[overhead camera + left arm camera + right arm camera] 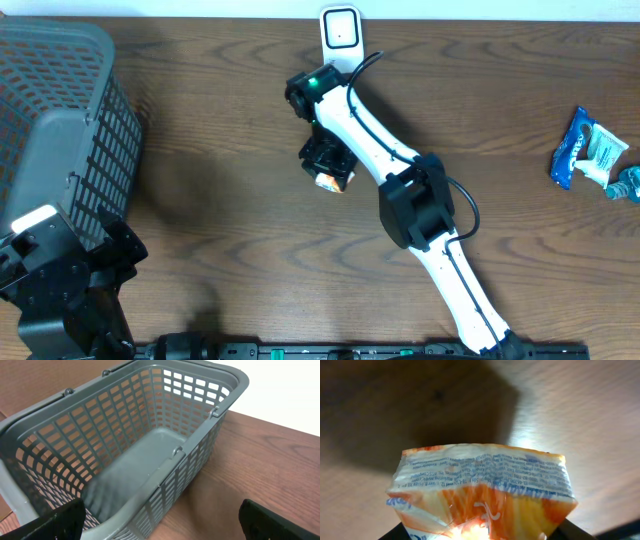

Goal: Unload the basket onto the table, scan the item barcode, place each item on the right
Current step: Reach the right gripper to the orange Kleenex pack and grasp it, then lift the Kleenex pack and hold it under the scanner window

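- The right claw (325, 158) hangs over the middle of the wooden worktop (220, 150), at the end of its white arm (370, 130).
- An orange packet (485, 485) with a band of small print sits between its two fingers. From the pictures I cannot tell whether they are pinching it yet.
- From above, only a corner of the packet peeks out under the claw. It is near the white scanner (340, 30) at the far edge, but apart from it.
- The left claw (161, 512) is spread wide with nothing in it, facing the grey mesh basket (125, 425) at the left end.
- Blue packets (578, 148) lie well off to the right.
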Controlling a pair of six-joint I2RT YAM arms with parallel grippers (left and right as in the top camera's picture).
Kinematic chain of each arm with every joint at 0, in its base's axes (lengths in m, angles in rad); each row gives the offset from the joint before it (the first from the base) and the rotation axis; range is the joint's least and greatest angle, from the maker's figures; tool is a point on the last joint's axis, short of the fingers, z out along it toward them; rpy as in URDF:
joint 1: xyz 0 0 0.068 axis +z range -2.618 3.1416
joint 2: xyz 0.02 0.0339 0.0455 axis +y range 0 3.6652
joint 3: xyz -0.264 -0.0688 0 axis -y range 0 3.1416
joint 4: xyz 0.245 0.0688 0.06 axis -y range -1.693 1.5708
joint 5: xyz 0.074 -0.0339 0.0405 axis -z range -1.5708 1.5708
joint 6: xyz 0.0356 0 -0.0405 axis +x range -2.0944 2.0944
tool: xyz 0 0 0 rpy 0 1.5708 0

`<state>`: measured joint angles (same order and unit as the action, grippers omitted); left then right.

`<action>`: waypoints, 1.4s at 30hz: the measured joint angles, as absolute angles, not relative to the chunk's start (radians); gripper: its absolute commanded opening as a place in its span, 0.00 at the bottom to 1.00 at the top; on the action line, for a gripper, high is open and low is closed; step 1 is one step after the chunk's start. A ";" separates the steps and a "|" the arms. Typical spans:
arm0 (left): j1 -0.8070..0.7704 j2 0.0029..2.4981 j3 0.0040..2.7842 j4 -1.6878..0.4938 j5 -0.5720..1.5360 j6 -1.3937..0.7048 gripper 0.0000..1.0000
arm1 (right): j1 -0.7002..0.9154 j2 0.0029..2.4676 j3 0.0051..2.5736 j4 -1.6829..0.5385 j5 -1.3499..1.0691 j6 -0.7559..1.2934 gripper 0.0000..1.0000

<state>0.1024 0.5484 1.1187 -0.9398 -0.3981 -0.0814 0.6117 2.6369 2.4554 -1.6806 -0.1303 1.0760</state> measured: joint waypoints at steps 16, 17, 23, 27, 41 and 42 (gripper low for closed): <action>0.102 0.548 1.119 -0.940 -0.398 -0.082 0.98 | 0.613 2.283 2.458 -1.697 -0.508 0.653 0.59; 0.102 0.548 1.119 -0.940 -0.398 -0.082 0.98 | 0.613 2.266 2.458 -1.697 -0.532 0.645 0.59; 0.102 0.548 1.119 -0.940 -0.398 -0.082 0.98 | 0.628 2.209 2.459 -1.697 -0.587 0.633 0.56; 0.102 0.548 1.119 -0.940 -0.398 -0.082 0.98 | 0.654 2.207 2.459 -1.697 -0.513 0.625 0.55; 0.102 0.548 1.119 -0.940 -0.398 -0.082 0.98 | 0.724 2.208 2.329 -1.308 0.181 0.617 0.48; 0.102 0.548 1.119 -0.940 -0.398 -0.082 0.98 | 0.724 2.211 2.290 -1.253 0.200 0.617 0.49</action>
